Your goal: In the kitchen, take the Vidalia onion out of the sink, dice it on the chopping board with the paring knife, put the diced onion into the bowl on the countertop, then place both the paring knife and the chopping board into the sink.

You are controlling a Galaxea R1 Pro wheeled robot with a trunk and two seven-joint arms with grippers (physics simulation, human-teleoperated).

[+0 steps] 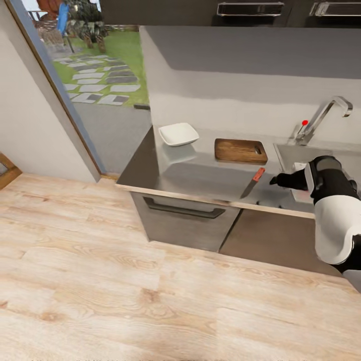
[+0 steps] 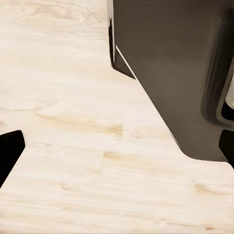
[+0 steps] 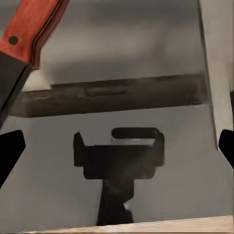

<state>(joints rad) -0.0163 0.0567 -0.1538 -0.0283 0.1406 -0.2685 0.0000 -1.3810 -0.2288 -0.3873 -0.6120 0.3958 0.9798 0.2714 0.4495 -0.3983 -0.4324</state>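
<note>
So the right gripper (image 1: 274, 180) is hovering low over the countertop (image 1: 200, 175), just beside the knife (image 1: 252, 183), with its fingers spread apart and nothing between them. In the right wrist view the two dark fingertips (image 3: 9, 153) sit wide at either side, and the gripper's shadow on the grey surface shows an open fork shape too.

The knife lies flat near the front edge of the counter, red handle pointing back toward the wall, dark blade tip almost at the metal lip. It's apart from the chopping board (image 1: 240, 150), which sits further back, close to the wall and just beside the sink (image 1: 291, 153). In the right wrist view the knife handle (image 3: 31, 29) is off to one side and a dark strip runs across the worktop.

The white bowl (image 1: 178, 134) is at the back on the counter's far left end, a short way from the board, with a little bare worktop between them. The tap (image 1: 321, 118) stands behind the sink.

Left gripper (image 2: 117, 146): open as well, fingertips at both sides of its view, over light wood floor (image 2: 73, 122) next to a dark cabinet corner (image 2: 170, 73).
</note>
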